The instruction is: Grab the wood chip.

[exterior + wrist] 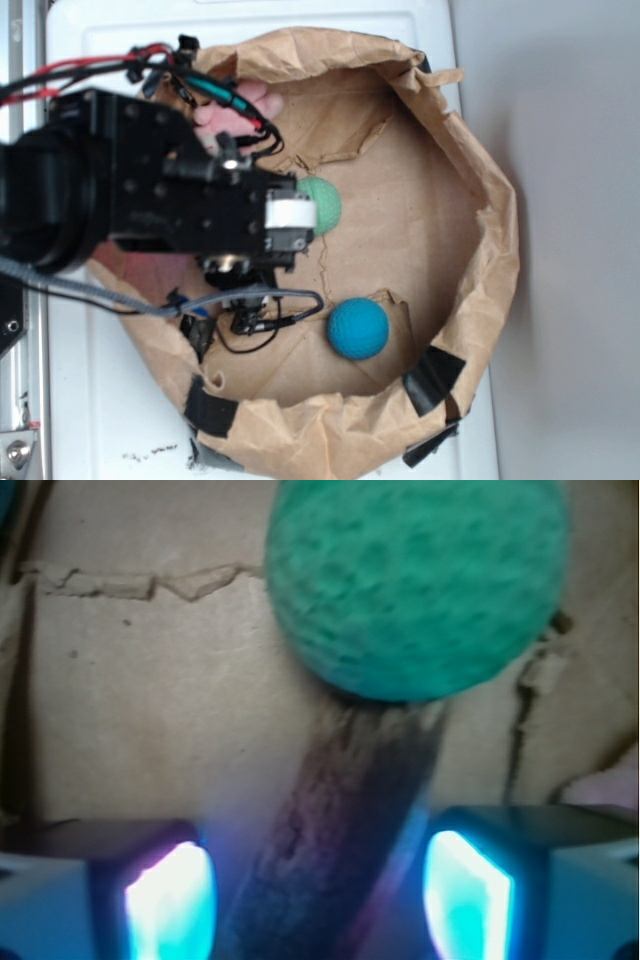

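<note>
The claw [320, 890] hangs spread with the wood chip [340, 830] lying between its pads on the cardboard floor, its long axis running forward toward the green ball [415, 580].

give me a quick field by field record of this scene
target: flat dark brown wood chip, lying on the cardboard floor
claw: claw open, one lit pad on each side of the chip
contact: cannot tell
neighbour: green textured ball at the chip's far end
other: blue textured ball, apart from the claw
container: crumpled brown paper wall around everything
</note>
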Motion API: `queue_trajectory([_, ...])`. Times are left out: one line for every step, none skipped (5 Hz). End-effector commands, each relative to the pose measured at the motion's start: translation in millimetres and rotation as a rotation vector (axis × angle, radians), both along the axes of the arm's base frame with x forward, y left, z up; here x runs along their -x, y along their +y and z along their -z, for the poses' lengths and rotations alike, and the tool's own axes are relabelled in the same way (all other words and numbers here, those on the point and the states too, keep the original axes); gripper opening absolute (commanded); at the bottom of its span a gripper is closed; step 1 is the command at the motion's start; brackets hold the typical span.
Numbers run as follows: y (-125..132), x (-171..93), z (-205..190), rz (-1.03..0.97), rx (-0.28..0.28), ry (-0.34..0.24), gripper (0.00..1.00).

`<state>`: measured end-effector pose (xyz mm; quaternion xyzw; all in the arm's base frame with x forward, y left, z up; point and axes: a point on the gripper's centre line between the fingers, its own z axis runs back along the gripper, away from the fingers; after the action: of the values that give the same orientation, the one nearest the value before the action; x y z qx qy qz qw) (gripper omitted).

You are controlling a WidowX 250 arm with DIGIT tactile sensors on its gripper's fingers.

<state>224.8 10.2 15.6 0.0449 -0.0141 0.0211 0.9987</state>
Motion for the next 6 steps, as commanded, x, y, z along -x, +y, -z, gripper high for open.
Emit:
queue_trajectory([1.2, -1.0, -7.5, -0.012, 0.006, -0.009, 0.0])
queue_trajectory([1.7, -5.3, -16.6, -0.014, 0.016, -0.03, 0.0])
queue_trajectory([0.2, -6.6, -36.6, 0.012, 0.045, -0.089, 0.0])
queue_trajectory([7.7, -24.0, -73.8, 0.007, 0.109, -0.154, 0.0])
queue_trajectory([11.2, -34.0, -93.3, 0.011, 0.081, -0.22, 0.0])
queue_trajectory([14.3, -45.6, -98.1, -0.011, 0.085, -0.249, 0.0])
